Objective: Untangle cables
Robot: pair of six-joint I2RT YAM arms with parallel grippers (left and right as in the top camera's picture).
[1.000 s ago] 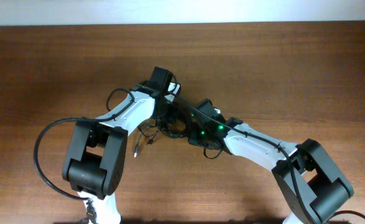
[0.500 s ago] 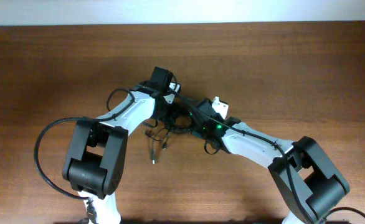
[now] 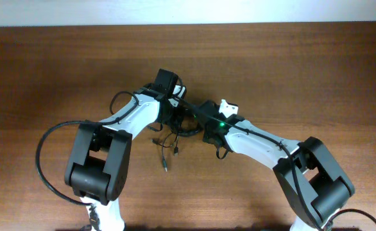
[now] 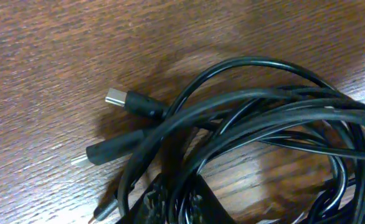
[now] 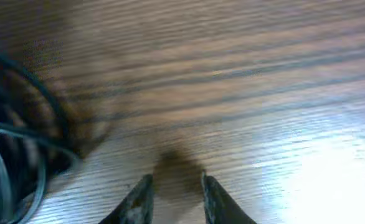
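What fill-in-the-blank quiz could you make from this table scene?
1. The cables are all ___ in colour.
2. They lie on a brown table made of ___.
3. In the right wrist view, the cables lie to the ___ of the right pincer, which has only bare table between its tips.

Missing words: black; wood; left.

I find nothing I can read in any of my views: the cables [image 4: 245, 118] carry no legible marking, and the table [image 3: 316, 70] shows only wood grain.
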